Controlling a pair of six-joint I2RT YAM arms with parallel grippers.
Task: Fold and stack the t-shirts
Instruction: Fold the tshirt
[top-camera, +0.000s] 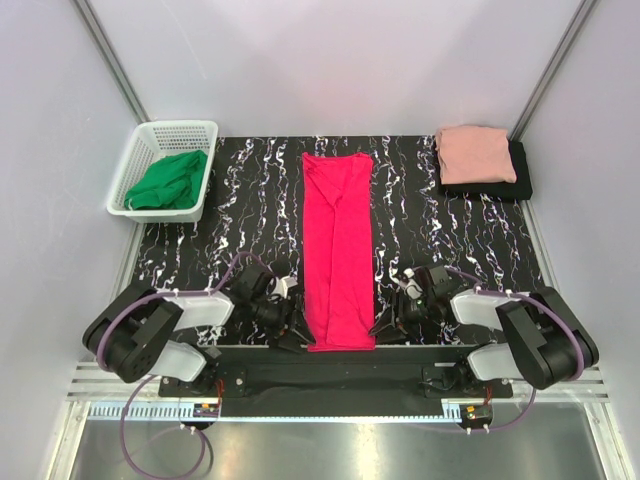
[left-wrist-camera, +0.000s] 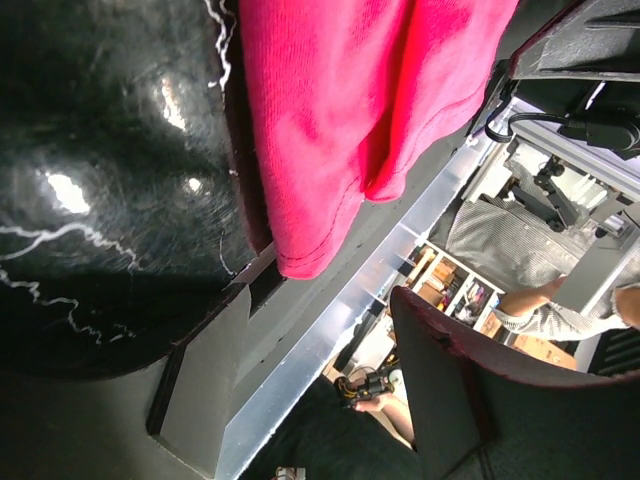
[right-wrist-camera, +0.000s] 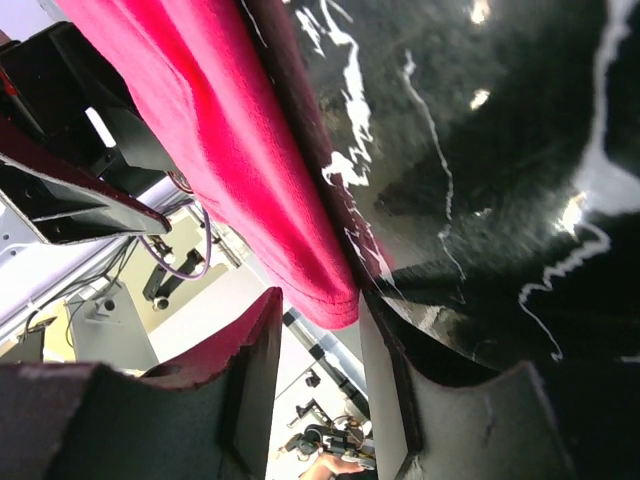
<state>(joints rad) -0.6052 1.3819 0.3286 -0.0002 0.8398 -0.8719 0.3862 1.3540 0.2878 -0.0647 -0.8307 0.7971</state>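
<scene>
Two stacked t-shirts (top-camera: 478, 158), overhead only

left arm (top-camera: 140, 335) — black joints, white links | cables (top-camera: 118, 308) purple | left claw (left-wrist-camera: 330, 390) — dark, maroon-edged

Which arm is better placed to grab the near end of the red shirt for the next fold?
Right, probably. The right gripper has its open jaws straddling the shirt at its near corner, which overhangs the table edge. The left gripper is open too, but its corner lies ahead of it, not between.
</scene>
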